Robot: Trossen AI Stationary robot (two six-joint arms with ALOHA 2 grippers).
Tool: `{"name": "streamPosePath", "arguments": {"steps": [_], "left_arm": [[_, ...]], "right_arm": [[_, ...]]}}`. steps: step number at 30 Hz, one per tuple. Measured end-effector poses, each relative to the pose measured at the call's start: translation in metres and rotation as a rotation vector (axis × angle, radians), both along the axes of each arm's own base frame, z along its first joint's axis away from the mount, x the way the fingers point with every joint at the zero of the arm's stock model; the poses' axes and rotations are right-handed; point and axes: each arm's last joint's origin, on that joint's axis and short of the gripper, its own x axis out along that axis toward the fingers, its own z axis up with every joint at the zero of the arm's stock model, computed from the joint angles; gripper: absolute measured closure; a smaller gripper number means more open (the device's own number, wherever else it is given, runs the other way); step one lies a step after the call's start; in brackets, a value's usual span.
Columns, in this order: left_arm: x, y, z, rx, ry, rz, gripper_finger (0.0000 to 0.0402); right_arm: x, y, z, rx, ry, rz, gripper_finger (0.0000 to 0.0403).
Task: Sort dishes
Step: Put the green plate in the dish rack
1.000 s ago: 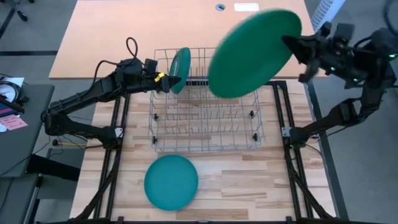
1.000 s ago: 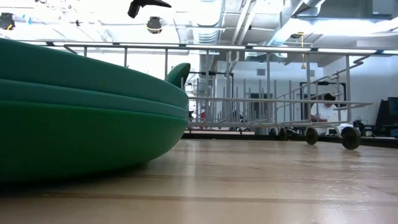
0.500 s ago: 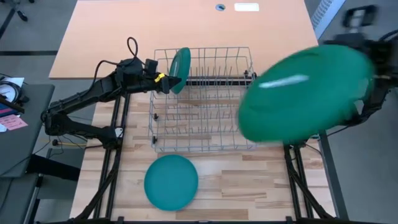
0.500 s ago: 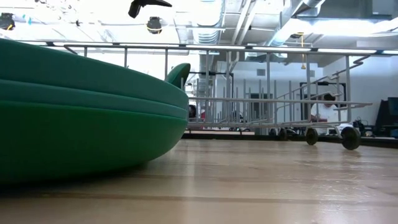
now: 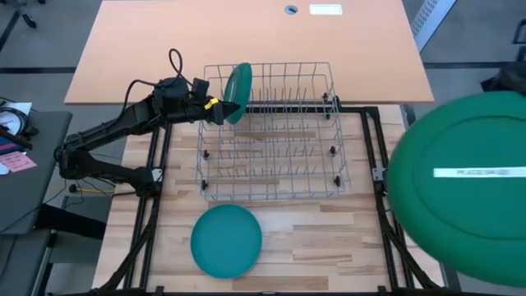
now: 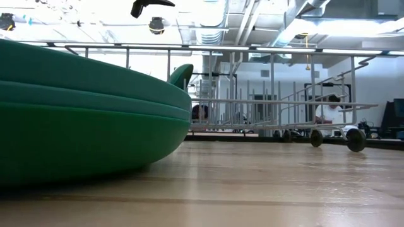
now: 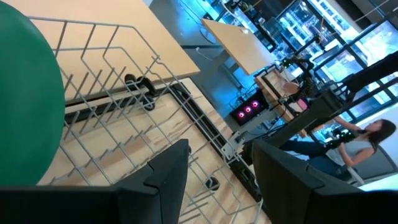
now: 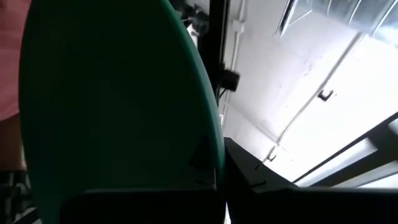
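Dishes: three in view.
- Large green plate up close to the overhead camera, off the counter's right edge, face toward the lens; hides the right arm there. Right wrist view: same plate at a slant, rim pinched in the right gripper, jaws pressed onto it.
- Small green plate standing upright in the wire rack, far-left corner slot.
- Teal plate flat on the counter, near side, just in front of the rack's left end; fills the low view's left.

Left gripper at the rack's far-left corner, beside the upright plate. Jaws spread; contact with the rim possibly none, hard to tell from above. Left wrist view: plate beside the fingers, rack wires beyond.
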Motion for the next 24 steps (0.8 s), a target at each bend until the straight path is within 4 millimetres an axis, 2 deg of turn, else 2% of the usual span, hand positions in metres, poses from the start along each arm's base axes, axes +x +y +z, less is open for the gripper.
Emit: {"name": "streamPosePath", "arguments": {"steps": [6, 8, 11, 16, 19, 24], "left_arm": [[0.0, 0.0, 0.0, 0.001, 0.001, 0.001, 0.0228], [0.0, 0.0, 0.0, -0.001, 0.0, 0.002, 0.0228], [0.0, 0.0, 0.0, -0.002, 0.0, 0.002, 0.0228], [0.0, 0.0, 0.0, -0.004, 0.0, 0.002, 0.0228], [0.0, 0.0, 0.0, -0.005, 0.0, 0.003, 0.0228], [0.0, 0.0, 0.0, -0.005, 0.001, 0.003, 0.0228]], "right_arm": [[0.009, 0.0, 0.0, 0.0, 0.015, 0.001, 0.0395], [0.01, -0.003, 0.0, 0.064, 0.022, -0.065, 0.0395], [0.011, -0.008, 0.003, 0.237, 0.041, -0.151, 0.0394], [0.011, -0.018, 0.005, 0.693, 0.11, -0.205, 0.0391], [0.014, -0.023, 0.003, 0.867, 0.124, -0.251, 0.039], [0.032, -0.03, 0.0, 1.118, 0.099, -0.345, 0.0389]]}}
